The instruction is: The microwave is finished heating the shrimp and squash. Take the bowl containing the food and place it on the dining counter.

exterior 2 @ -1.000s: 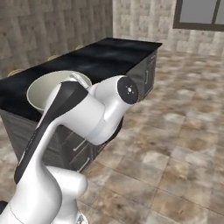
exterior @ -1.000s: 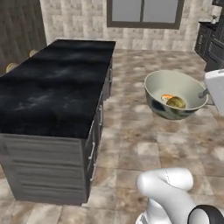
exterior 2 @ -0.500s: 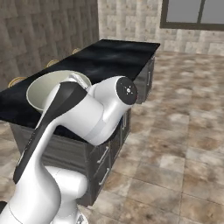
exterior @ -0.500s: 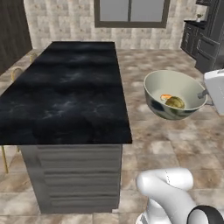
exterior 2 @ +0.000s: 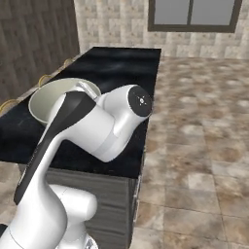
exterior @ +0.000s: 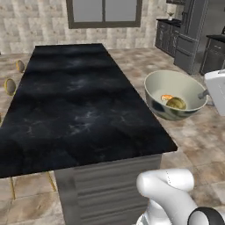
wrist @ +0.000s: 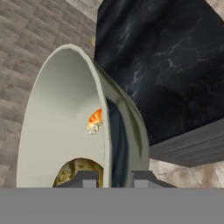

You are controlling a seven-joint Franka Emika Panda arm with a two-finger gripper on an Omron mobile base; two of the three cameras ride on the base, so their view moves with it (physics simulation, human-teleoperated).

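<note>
Grey-framed window (exterior: 104, 12) set in beige stone wall; dark grey cabinets (exterior: 193, 41) at right; brown stone-tiled floor (exterior 2: 199, 146); round gold-framed stools (exterior: 10, 85) at left.

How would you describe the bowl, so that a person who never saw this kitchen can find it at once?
Find the long black dining counter with faint white veins, in the middle of the tiled floor. In front of its near short end, the bowl hangs in the air over the floor, its rim pinched by the gripper. It is the one round cream-white thing here, with the orange shrimp and the yellowish squash inside.
</note>
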